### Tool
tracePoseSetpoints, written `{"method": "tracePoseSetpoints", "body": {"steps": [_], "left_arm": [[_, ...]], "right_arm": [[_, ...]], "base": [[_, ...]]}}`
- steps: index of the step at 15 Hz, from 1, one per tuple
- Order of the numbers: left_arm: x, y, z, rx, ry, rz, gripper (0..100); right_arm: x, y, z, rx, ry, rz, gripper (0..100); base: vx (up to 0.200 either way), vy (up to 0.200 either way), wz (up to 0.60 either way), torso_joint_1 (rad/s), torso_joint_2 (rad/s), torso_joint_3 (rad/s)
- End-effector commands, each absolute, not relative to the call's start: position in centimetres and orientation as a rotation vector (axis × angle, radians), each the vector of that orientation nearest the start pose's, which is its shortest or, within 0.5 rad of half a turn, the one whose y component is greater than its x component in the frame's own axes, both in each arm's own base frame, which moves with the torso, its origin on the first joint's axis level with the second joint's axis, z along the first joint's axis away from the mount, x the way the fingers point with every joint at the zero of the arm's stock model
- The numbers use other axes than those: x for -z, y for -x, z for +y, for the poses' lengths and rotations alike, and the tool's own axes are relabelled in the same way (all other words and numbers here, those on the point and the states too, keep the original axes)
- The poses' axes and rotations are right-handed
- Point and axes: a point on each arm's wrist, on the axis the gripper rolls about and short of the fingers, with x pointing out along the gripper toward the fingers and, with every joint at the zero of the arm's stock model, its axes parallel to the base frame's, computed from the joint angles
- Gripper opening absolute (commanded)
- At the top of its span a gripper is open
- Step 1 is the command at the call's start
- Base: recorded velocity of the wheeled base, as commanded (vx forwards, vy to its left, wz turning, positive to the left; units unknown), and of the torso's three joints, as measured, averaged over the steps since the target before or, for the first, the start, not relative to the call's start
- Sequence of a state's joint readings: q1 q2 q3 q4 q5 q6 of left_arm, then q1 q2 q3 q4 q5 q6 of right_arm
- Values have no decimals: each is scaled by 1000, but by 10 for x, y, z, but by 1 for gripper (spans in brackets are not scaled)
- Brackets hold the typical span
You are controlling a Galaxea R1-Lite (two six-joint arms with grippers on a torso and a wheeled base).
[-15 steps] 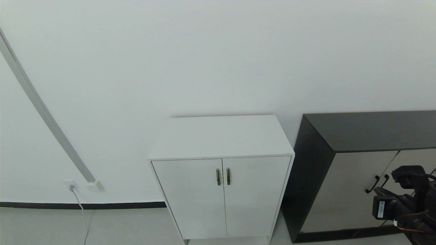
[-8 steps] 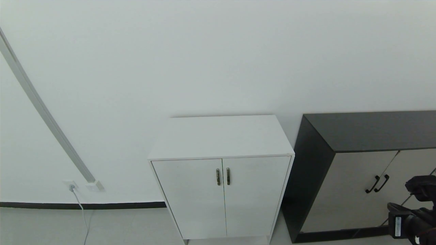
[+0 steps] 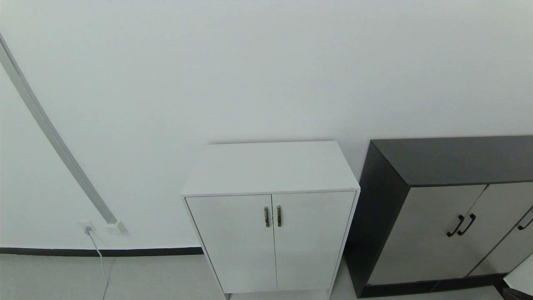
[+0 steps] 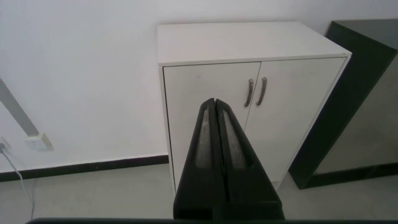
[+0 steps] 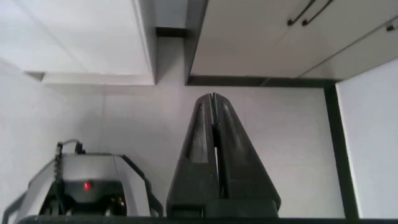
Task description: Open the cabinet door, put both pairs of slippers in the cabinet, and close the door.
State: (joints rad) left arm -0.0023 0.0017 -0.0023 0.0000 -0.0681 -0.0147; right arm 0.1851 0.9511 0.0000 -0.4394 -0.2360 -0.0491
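Fingers of the left gripper (image 4: 214,103) are pressed together. Straight beyond their tips stands the white two-door wooden cabinet (image 4: 205,93), both doors shut, its two slim metal bar handles (image 4: 255,91) side by side at the middle seam. The right gripper (image 5: 213,97) also has its fingers closed flat against each other, pointing down at the pale floor (image 5: 124,118). Past them sit the white cabinet's foot and the base of a black-framed sideboard with grey doors (image 3: 449,160) (just beside the white one, on the robot's right), while a white wall socket with a plugged-in cable (image 3: 88,228) lies well apart to the left.
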Motion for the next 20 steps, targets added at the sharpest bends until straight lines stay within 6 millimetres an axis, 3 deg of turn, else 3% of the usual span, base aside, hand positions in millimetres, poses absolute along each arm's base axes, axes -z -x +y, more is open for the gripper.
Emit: {"method": "tracePoseSetpoints", "body": {"steps": [1,4,11,14,17,20], "left_arm": [[-76,23,-1,71,15,1,0],[-76,23,-2,71,15,-1,0],[-76,23,-1,72,17,1,0],[-76,23,-1,71,17,1,0],[-76,23,-1,71,17,-1,0],[-76,23,-1,71,17,1,0]], "right_arm": [[-94,-32,2,-33,183,375,0],[-84,-13,0,-129,196,367,0],[-84,-3,1,-254,162,302,0],[-84,-2,1,-195,152,296,0],[-85,-1,0,31,127,293,0],[-83,10,1,81,118,171,0]], "base": [[0,0,0,0,0,0],[0,0,0,0,0,0],[0,0,0,0,0,0],[0,0,0,0,0,0],[0,0,0,0,0,0],[0,0,0,0,0,0]]}}
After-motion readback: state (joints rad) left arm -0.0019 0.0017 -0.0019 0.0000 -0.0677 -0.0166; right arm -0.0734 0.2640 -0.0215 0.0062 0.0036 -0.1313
